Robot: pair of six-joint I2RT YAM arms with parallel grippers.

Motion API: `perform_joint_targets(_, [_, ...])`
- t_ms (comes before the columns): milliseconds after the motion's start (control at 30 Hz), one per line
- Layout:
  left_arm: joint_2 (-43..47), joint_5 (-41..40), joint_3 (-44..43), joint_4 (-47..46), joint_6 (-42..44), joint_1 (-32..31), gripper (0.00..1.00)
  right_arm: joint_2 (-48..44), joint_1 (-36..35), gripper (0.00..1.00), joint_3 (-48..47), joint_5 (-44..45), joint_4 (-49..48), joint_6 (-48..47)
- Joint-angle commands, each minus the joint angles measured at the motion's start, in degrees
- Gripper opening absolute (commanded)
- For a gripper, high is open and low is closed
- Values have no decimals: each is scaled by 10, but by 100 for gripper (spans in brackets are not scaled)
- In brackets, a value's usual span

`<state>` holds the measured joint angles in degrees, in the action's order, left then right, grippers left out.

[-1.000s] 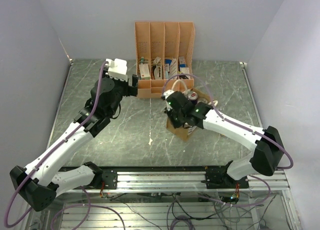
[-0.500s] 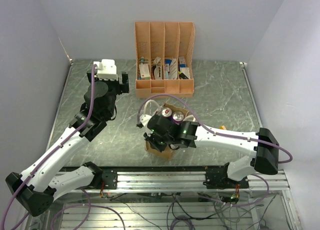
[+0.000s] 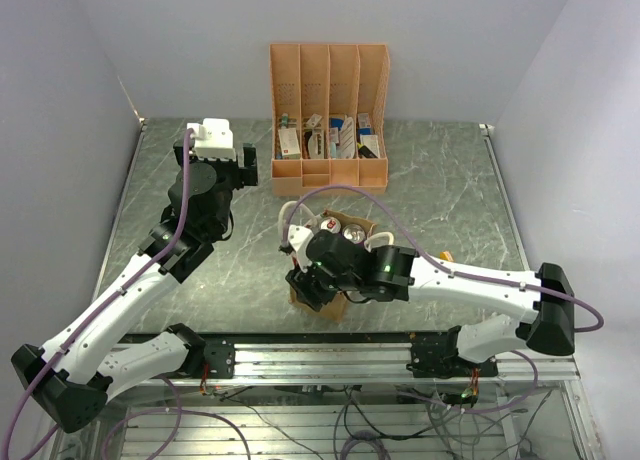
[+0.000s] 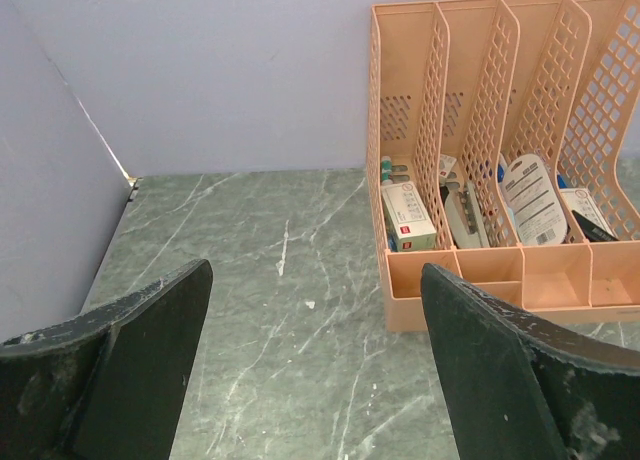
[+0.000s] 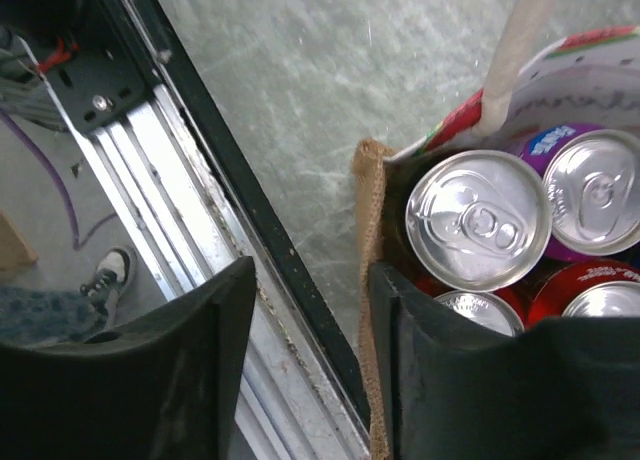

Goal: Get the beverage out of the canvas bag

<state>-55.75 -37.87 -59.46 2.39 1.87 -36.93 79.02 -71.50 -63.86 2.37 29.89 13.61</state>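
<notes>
The tan canvas bag (image 3: 330,308) stands near the table's front edge, its cream rope handles (image 3: 292,216) up. Inside it are beverage cans (image 3: 341,230). The right wrist view shows a silver-topped can (image 5: 478,220), a purple one (image 5: 590,195) and red ones (image 5: 592,298). My right gripper (image 3: 303,285) (image 5: 312,280) is open astride the bag's near wall (image 5: 370,280): one finger (image 5: 470,380) is inside against the burlap, the other outside, with a gap. My left gripper (image 3: 250,166) (image 4: 315,280) hangs open over bare table at the back left, holding nothing.
An orange-pink slotted organizer (image 3: 330,120) (image 4: 500,180) with small boxes and packets stands at the back wall. The metal rail (image 5: 200,180) of the table's front edge runs right beside the bag. Grey walls close in the left, back and right.
The right gripper brought the bag from the back right toward the front centre, then its jaws opened off the bag's wall. The left arm drew back leftward from the organizer, then stayed.
</notes>
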Motion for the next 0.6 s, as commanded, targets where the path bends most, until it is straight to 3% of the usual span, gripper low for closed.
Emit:
perform_joint_targets(0, [2,2,-4,-16,-9,-3,95,-31,-5,53,-44,26,-10,11])
perform_joint_targets(133, [4,6,-6,-15,-10,-3,95,-61,-5,59,-37,88,-23,14])
perform_joint_targets(300, [6,3,-5,-15,-8,-3,96,-65,-2,57,-34,233,6,44])
perform_joint_targets(567, [4,9,-7,-14,-11,-3,95,-44,28,63,-15,239,55,39])
